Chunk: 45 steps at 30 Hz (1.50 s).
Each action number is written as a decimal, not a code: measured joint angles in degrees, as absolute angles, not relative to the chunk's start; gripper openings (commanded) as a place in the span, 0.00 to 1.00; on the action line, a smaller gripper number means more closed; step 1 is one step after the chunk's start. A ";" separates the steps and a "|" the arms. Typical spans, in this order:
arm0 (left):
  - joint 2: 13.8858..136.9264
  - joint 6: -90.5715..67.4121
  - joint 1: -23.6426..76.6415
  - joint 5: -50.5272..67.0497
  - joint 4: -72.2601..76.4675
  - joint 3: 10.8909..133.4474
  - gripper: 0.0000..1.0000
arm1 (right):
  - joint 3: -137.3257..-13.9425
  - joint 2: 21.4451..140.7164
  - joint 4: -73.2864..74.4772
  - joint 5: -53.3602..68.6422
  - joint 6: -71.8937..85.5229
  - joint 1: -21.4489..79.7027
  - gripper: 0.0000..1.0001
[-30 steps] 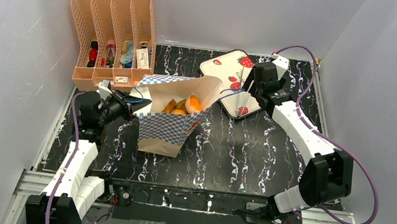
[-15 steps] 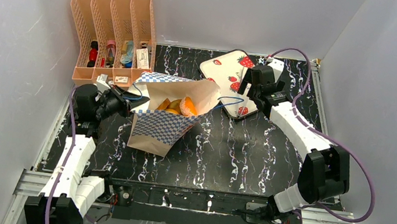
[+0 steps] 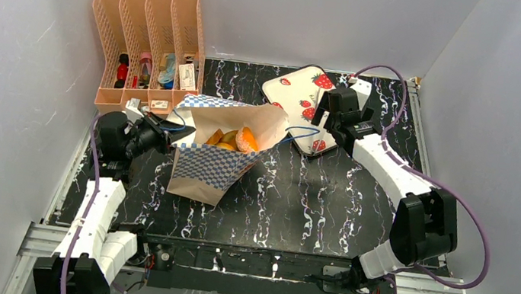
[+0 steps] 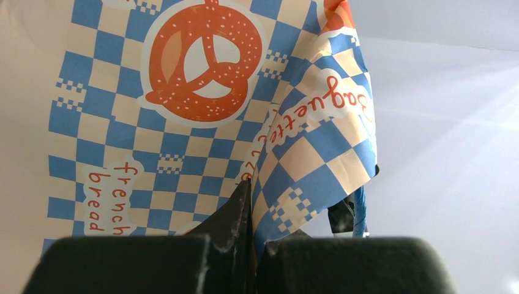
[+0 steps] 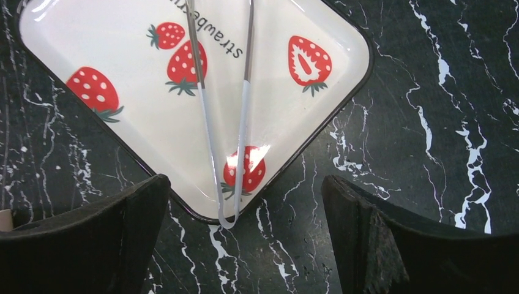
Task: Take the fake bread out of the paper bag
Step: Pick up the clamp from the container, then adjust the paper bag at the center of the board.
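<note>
Bread (image 3: 237,139) sits in the open mouth of the paper bag (image 3: 206,170), mid-table. My left gripper (image 3: 171,134) pinches the bag's chequered rim, jaws closed tight on paper. My right gripper (image 5: 243,184) gapes wide over the strawberry tray (image 5: 92,37), holding nothing

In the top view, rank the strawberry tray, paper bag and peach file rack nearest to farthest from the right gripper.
1. The strawberry tray, directly under the right gripper.
2. The paper bag, to its left, mid-table.
3. The peach file rack, far back-left corner.
</note>
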State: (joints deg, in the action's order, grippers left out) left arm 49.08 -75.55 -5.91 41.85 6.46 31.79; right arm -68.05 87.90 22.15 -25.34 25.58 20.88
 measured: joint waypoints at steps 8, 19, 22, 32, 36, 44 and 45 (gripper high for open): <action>49.08 -75.75 -5.91 41.89 6.81 31.75 0.00 | -65.19 89.84 21.61 -24.77 25.15 20.88 0.98; 49.08 -75.88 -5.96 41.89 6.76 31.75 0.00 | -65.30 96.57 20.38 -24.29 23.22 20.88 0.98; 49.08 -75.88 -6.00 41.89 6.66 31.75 0.00 | -66.89 99.15 19.86 -24.40 22.59 20.88 0.98; 48.93 -75.88 -6.26 41.93 5.87 31.75 0.00 | -72.86 108.14 17.28 -25.10 21.15 20.88 0.96; 48.90 -75.88 -6.26 42.02 5.89 31.75 0.00 | -75.07 111.15 16.23 -25.50 20.86 20.88 0.82; 48.86 -76.12 -6.28 42.06 6.20 30.96 0.00 | -76.55 115.00 14.35 -25.52 19.57 20.88 0.39; 48.86 -76.12 -6.28 42.06 6.33 30.96 0.00 | -76.55 115.26 14.35 -25.47 19.42 20.88 0.32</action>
